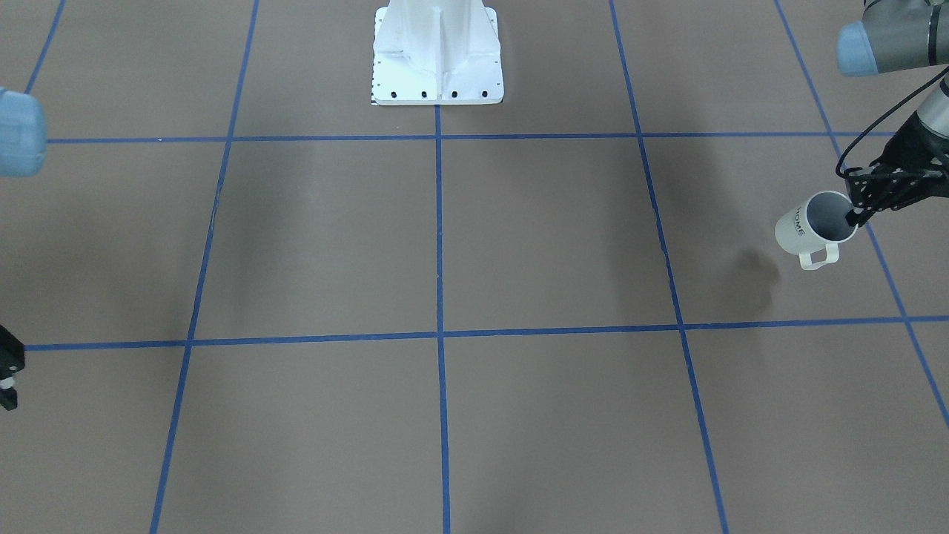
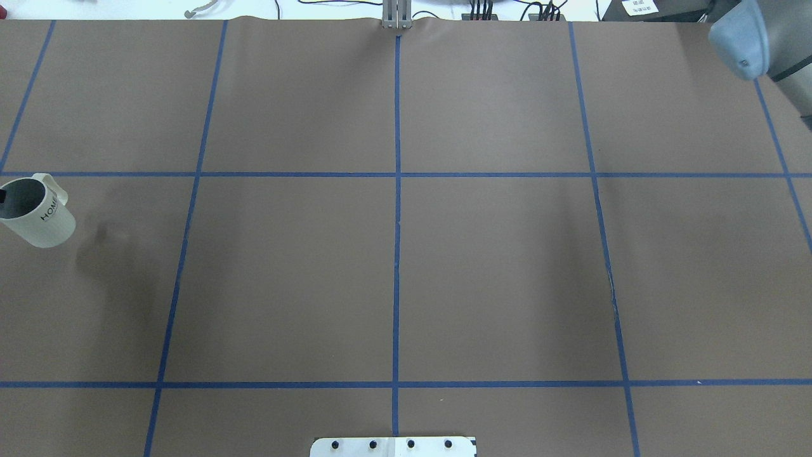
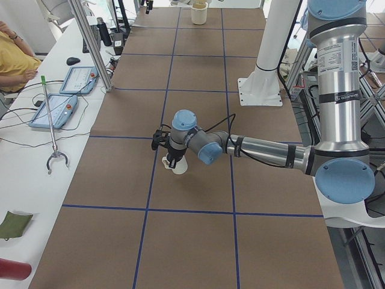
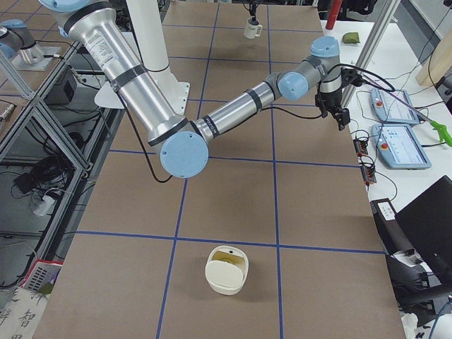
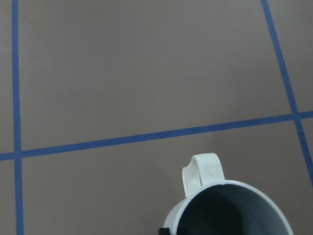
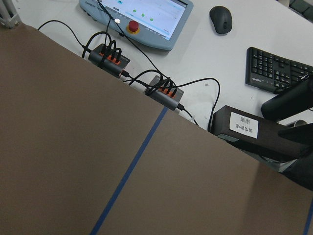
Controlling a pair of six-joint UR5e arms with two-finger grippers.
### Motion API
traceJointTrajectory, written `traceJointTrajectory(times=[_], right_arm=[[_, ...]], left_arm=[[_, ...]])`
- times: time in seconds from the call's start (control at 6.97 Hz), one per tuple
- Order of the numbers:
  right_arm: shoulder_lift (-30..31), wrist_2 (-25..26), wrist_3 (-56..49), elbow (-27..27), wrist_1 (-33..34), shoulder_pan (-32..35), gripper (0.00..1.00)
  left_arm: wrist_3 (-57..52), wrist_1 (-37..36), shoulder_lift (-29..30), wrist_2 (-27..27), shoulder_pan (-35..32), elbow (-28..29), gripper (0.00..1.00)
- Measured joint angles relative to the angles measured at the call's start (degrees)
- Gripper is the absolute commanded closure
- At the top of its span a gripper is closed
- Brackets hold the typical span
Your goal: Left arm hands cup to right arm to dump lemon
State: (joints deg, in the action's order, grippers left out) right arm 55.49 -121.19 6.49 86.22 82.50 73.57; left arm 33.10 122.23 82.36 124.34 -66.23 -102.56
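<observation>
Front-facing view: left tool (image 1: pixel 854 217) clenched on the rim of the cup (image 1: pixel 801 226), tilted above the surface (image 1: pixel 519 245), well out to the robot's left of the base (image 1: pixel 437 67). Light, stiff, slick, probably breakable; the right tool is open, and the cup's body looks the best hold.

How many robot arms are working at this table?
2. The left arm reaches over the left end of the table, holding the cup. The right arm stretches over the right end. No other arms show.
</observation>
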Motion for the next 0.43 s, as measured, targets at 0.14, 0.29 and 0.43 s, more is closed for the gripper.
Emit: traceJointTrajectory(times=[0.14, 0.29, 0.43], right_arm=[[1.95, -2.84, -2.60, -0.47, -0.57, 1.48, 0.00], [4.49, -3.84, -4.67, -0.17, -1.16, 2.05, 0.00], [7.30, -4.19, -5.45, 0.40, -1.26, 2.24, 0.00]], left_arm=[[0.72, 1.23, -0.03, -0.05, 0.15, 0.97, 1.00], [1.15, 2.97, 0.22, -0.18, 0.27, 2.40, 1.00], [2.02, 5.86, 0.72, -0.32, 0.37, 4.65, 1.00]])
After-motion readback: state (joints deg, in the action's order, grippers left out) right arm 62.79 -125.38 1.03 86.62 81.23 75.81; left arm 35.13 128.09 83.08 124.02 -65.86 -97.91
